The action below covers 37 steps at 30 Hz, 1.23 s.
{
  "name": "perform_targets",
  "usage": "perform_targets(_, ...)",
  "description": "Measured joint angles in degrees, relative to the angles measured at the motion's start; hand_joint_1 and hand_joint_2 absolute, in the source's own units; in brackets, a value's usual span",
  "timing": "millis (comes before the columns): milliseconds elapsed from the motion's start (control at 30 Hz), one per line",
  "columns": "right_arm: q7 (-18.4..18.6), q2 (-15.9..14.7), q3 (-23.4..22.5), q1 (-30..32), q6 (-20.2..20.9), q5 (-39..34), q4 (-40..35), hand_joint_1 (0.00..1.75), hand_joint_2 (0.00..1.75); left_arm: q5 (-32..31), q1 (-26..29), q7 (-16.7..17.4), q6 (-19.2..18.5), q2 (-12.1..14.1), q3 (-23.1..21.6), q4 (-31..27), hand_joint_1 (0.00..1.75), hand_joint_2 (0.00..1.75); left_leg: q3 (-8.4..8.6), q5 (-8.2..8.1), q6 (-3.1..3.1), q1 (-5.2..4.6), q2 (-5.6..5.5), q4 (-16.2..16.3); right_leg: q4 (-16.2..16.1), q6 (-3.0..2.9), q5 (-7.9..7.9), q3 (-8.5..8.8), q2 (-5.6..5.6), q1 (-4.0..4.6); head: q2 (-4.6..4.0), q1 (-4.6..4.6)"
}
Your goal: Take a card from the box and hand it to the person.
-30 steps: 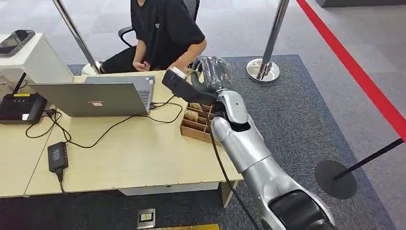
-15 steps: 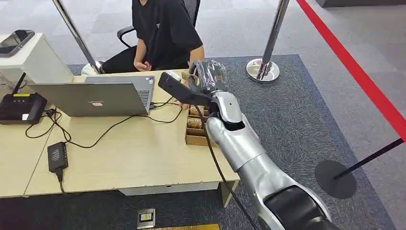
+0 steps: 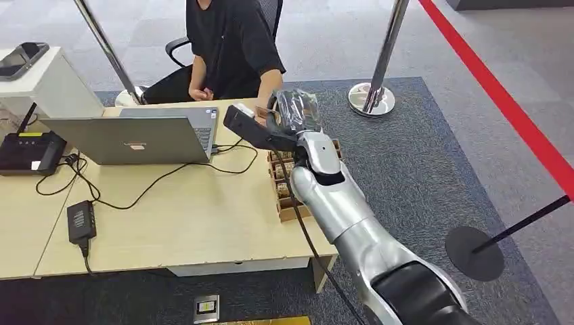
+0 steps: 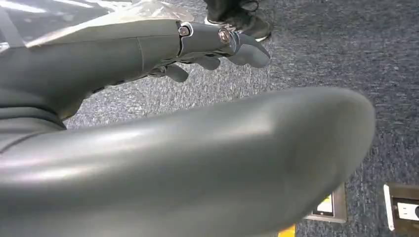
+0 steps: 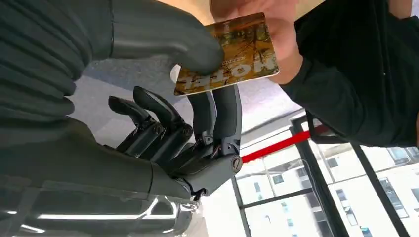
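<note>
A gold-brown printed card (image 5: 232, 59) is pinched between the thumb and fingers of my right hand (image 5: 163, 133). The person's hand (image 5: 269, 22) also has hold of the card's far edge. In the head view my right hand (image 3: 290, 112) reaches over the table's far right corner toward the seated person (image 3: 230, 47) in black. The wooden card box (image 3: 288, 200), with several compartments, lies under my forearm near the table's right edge. My left hand (image 4: 148, 54) hangs over the carpet, its fingers apart and holding nothing.
An open laptop (image 3: 132, 139) stands left of the box, with cables trailing across the table (image 3: 189, 223). A black power brick (image 3: 80, 222) and a router (image 3: 27, 152) lie at the left. Stanchion posts (image 3: 379, 68) stand on the carpet beyond.
My right hand moved left toward the person with the card, and the person's hand came up to take hold of it. The box has turned and shifted toward the table's front edge.
</note>
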Motion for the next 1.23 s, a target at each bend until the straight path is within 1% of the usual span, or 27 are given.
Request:
perform_targets(233,0.0,0.0,-0.1,-0.2,0.1,0.6,0.4,1.75,1.75,-0.2,-0.2,0.0,-0.1,0.0,0.0,0.0,0.00,0.00,-0.01,0.00,0.00,0.00,0.00,0.0,0.0,0.00,0.00,-0.01,0.00,0.00,0.00,0.00)
perform_targets(300,0.0,0.0,-0.1,-0.2,0.1,0.7,0.4,1.69,1.75,-0.2,-0.4,0.0,-0.2,0.0,0.0,0.0,0.00,0.00,-0.01,0.00,0.00,0.00,0.00,0.0,0.0,0.00,0.00,-0.01,0.00,0.00,0.00,0.00)
perform_targets(333,0.2,0.0,-0.1,-0.2,0.3,1.0,0.4,0.86,1.75,-0.4,-0.4,0.0,-0.3,0.0,0.0,0.0,0.00,0.00,-0.01,0.00,0.00,0.00,0.00,0.0,0.0,0.00,0.00,-0.01,0.00,0.00,0.00,0.00)
perform_targets(367,0.4,0.0,-0.1,-0.2,0.4,1.1,0.4,0.86,1.75,-0.4,-0.5,0.0,-0.3,0.0,0.0,0.0,0.00,0.00,-0.01,0.00,0.00,0.00,0.00,0.0,0.0,0.00,0.00,-0.01,0.00,0.00,0.00,0.00)
perform_targets(400,0.5,0.0,-0.1,-0.2,0.4,1.2,0.4,0.26,1.75,-0.4,-0.5,0.0,-0.3,0.0,0.0,0.0,0.00,0.00,-0.02,0.00,0.00,0.00,0.00,0.0,0.0,0.00,0.00,-0.02,0.00,0.00,0.00,0.00)
perform_targets(433,0.5,0.0,-0.1,-0.2,0.5,1.2,0.4,0.00,1.75,-0.5,-0.5,0.0,-0.4,0.0,0.0,0.0,0.00,0.00,-0.01,0.00,0.00,0.00,0.00,0.0,0.0,0.00,0.00,-0.02,0.00,0.00,0.00,0.00)
perform_targets(500,0.5,0.0,-0.1,-0.2,0.8,1.3,0.4,0.00,1.75,-0.5,-0.6,0.0,-0.5,0.0,0.0,0.0,0.00,0.00,-0.01,0.00,0.00,0.00,0.00,0.0,0.0,0.00,0.00,-0.02,0.00,0.00,0.00,0.00)
perform_targets(533,0.6,0.0,-0.1,-0.2,1.4,1.6,0.5,0.00,0.00,-0.6,-0.6,0.0,-0.5,0.0,0.0,0.0,0.00,0.00,-0.01,0.00,0.00,0.00,0.00,0.0,0.0,0.00,0.00,-0.02,0.00,0.00,0.00,0.00)
perform_targets(600,1.0,0.0,-0.1,-0.2,1.9,2.0,0.7,0.00,0.00,-0.7,-0.6,0.0,-0.5,0.0,0.0,0.0,0.00,0.00,-0.01,0.00,0.00,0.00,0.00,0.0,0.0,0.00,0.00,-0.02,0.00,0.00,0.00,-0.02)
perform_targets(700,1.7,0.0,-0.3,-0.2,1.7,3.0,0.9,0.00,0.00,-0.7,-0.6,0.0,-0.5,0.0,0.0,0.0,0.00,0.00,-0.01,0.00,0.00,0.00,0.00,0.0,0.0,0.00,0.00,-0.02,0.00,0.00,0.00,-0.02)
perform_targets(867,1.9,-0.4,-1.0,0.0,-0.5,4.0,0.8,0.00,0.00,-0.6,-0.6,-0.2,-0.5,0.0,0.0,0.0,0.00,0.00,-0.01,0.00,0.00,0.00,0.00,0.0,0.0,0.00,0.00,-0.03,0.00,0.00,0.00,0.00)
perform_targets(1033,1.8,-0.8,-1.5,0.4,-1.4,4.3,0.5,0.00,0.00,-0.5,-0.6,-0.3,-0.5,-0.1,0.1,0.0,0.00,0.00,-0.02,0.00,0.00,0.00,0.01,0.0,0.0,0.00,0.00,-0.05,0.00,0.00,0.00,-0.02)
perform_targets(1133,1.7,-1.4,-2.5,2.0,-5.9,4.7,-1.7,0.00,0.00,-0.2,-0.5,-0.8,-0.3,-0.1,0.3,0.0,0.00,0.00,-0.02,0.00,0.00,0.00,0.00,0.0,0.0,0.00,0.00,-0.06,0.00,0.00,0.00,-0.02)
perform_targets(1233,1.6,-3.4,-4.8,5.2,-10.9,4.7,-5.0,0.00,0.00,0.5,-0.1,-1.5,0.0,-0.3,0.7,0.0,0.00,0.00,-0.04,-0.01,0.01,0.00,-0.04,0.0,0.0,0.00,0.00,-0.02,0.00,0.00,0.00,0.00)
